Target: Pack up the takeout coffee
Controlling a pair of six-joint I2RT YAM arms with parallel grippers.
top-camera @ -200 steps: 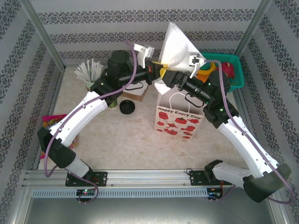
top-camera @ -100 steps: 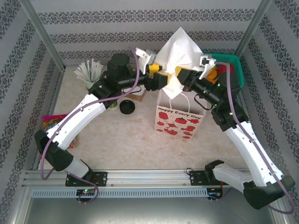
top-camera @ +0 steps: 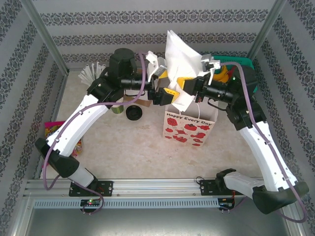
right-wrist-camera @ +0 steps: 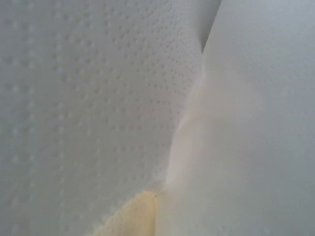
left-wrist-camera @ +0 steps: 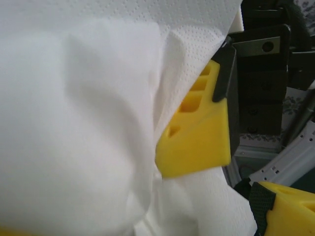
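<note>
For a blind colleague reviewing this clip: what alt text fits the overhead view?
Over a red-flowered paper bag, the right gripper pinches a white napkin while the left gripper stands open beside it.

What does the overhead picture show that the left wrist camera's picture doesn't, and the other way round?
From above: a flowered paper bag, a black lid on the table, a bunch of straws and a green basket. From the left wrist: the fine dimples of the napkin and the hollow pockets in a yellow finger, close up. Shared: that white napkin, raised above the bag.
</note>
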